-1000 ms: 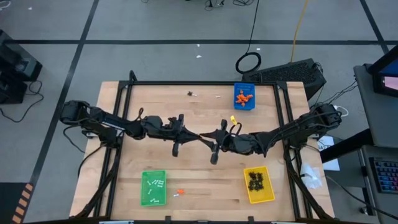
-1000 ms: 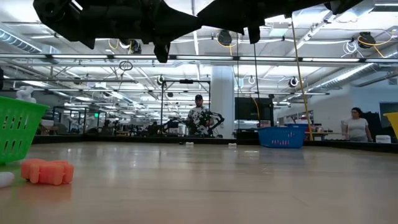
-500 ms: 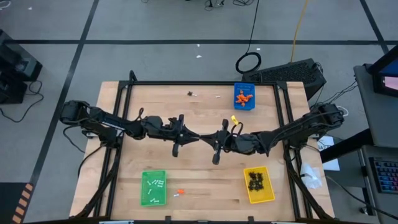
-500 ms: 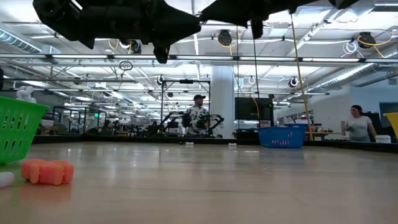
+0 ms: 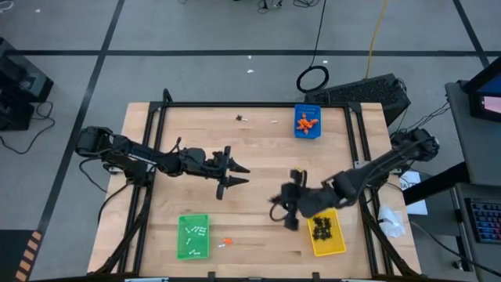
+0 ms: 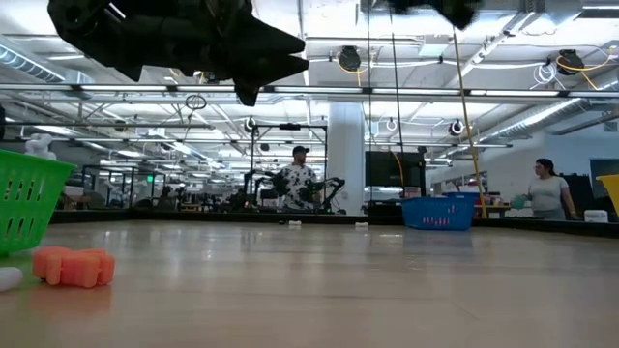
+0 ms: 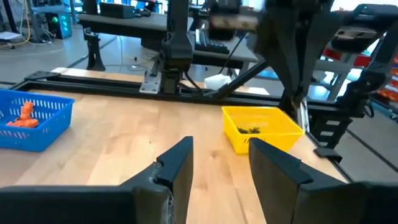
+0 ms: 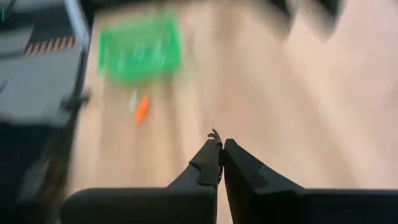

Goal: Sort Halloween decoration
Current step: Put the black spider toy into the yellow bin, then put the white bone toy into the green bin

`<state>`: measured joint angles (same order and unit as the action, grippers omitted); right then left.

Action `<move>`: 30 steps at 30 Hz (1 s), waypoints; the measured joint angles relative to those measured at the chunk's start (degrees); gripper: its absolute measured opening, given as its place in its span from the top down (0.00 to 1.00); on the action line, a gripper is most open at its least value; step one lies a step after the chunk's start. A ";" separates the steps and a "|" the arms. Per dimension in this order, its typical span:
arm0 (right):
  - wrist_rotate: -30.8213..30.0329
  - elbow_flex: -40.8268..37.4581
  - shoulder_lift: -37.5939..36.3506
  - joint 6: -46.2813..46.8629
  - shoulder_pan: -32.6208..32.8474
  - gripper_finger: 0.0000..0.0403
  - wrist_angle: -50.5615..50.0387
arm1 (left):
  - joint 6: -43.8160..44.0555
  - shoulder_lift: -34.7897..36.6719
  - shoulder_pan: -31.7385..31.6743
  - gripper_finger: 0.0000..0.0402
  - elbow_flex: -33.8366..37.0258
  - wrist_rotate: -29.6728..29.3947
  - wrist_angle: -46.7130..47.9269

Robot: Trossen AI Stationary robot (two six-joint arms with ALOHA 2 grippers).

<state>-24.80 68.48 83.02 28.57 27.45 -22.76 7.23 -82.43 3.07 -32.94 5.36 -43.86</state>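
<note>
Left tool (image 5: 237, 174) spread open, right tool (image 5: 283, 215) pinched closed, both aloft

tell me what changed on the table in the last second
The right pincer swung away from the table's middle toward the yellow tray, shut on a tiny dark thing. The left pincer stayed mid-table and opened. The trays and the loose orange piece and white piece by the green tray kept their places.

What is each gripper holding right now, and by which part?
Left gripper: open, holding nothing. Right gripper: shut, with a tiny dark speck pinched at its very fingertips; what it is, and by which part, cannot be told.
</note>
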 joint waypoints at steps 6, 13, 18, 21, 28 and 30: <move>11.16 0.56 0.04 25.61 7.74 1.00 -20.53 | -0.16 0.00 0.10 0.62 0.58 -0.10 -0.10; 21.67 -6.14 0.02 45.64 14.11 1.00 -25.58 | -0.18 0.00 0.46 0.62 0.58 -0.32 -0.17; 25.54 -15.41 0.04 50.17 14.72 1.00 -20.42 | -0.23 0.00 0.74 0.62 0.58 -0.32 -0.15; 26.56 -20.39 0.09 50.26 14.18 1.00 -15.81 | -0.22 0.00 0.72 0.62 0.58 -0.33 0.74; 28.13 -20.30 0.07 47.72 14.18 0.86 -15.75 | -1.71 -0.56 1.06 0.63 1.28 -3.05 2.24; 27.93 -17.34 0.06 46.04 14.18 0.80 -20.46 | -1.74 -2.18 1.35 0.65 2.10 -3.12 -0.40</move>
<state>3.13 51.15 83.09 74.61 41.62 -43.21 5.50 -84.61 4.42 -30.84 2.24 -44.26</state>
